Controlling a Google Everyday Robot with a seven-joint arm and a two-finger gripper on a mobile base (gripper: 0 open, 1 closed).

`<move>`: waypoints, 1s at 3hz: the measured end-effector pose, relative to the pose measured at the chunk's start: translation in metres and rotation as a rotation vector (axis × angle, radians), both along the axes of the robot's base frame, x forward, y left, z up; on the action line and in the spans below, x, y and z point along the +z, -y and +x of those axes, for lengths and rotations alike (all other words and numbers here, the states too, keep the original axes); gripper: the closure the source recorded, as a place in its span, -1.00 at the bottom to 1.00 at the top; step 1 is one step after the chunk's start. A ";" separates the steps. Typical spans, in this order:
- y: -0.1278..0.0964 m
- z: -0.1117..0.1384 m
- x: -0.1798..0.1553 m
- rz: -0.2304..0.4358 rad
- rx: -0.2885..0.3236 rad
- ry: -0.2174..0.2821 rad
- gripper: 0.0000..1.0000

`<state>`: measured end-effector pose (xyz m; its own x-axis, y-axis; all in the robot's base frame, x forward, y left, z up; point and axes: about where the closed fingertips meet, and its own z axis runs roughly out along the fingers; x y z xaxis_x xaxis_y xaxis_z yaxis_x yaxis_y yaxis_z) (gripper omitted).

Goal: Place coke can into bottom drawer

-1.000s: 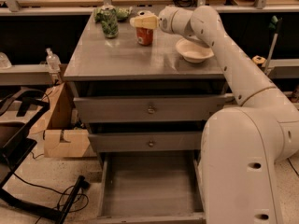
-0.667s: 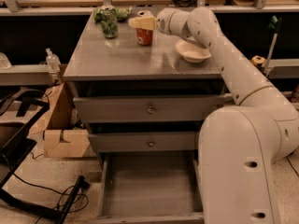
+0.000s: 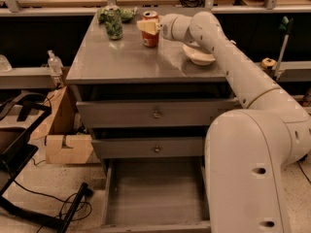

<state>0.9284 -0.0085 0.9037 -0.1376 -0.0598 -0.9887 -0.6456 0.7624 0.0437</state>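
Coke can (image 3: 150, 37) upright on the grey desk (image 3: 126, 58), toward the back edge, with red side and silver top showing. Tool (image 3: 148, 26) right at the can, its pale yellowish end overlapping the can's upper part from the right. Cannot tell whether the tool is pinching the can or merely spread around it. Can base down on the desk top, not lifted. White arm (image 3: 233, 67) stretched from the bulky white robot body (image 3: 248, 174) at lower right, up and leftward across the desk to the can. White bowl (image 3: 198, 56) on the desk just right of the can, partly under the arm. Green-patterned can (image 3: 113, 24) left of the Coke can, near but apart from it, at the back left corner. Below the desk top, three grey drawers stacked. Top drawer (image 3: 121, 114) and middle drawer (image 3: 126, 148) pushed in, each with a small round knob at the centre. Bottom drawer (image 3: 155, 193) pulled well out toward the camera, plain grey floor showing, right side hidden behind the robot body. Can well above and behind that drawer. Cardboard box (image 3: 68, 147) on the floor just left of the cabinet, clear plastic bottle (image 3: 54, 62) on a shelf above it, black cables (image 3: 63, 203) trailing over the speckled floor at lower left.
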 end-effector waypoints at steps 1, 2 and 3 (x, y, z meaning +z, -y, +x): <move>-0.004 0.000 -0.002 0.000 0.003 -0.004 0.26; -0.008 0.000 -0.005 0.001 0.008 -0.006 0.91; -0.009 0.000 -0.005 0.001 0.010 -0.007 1.00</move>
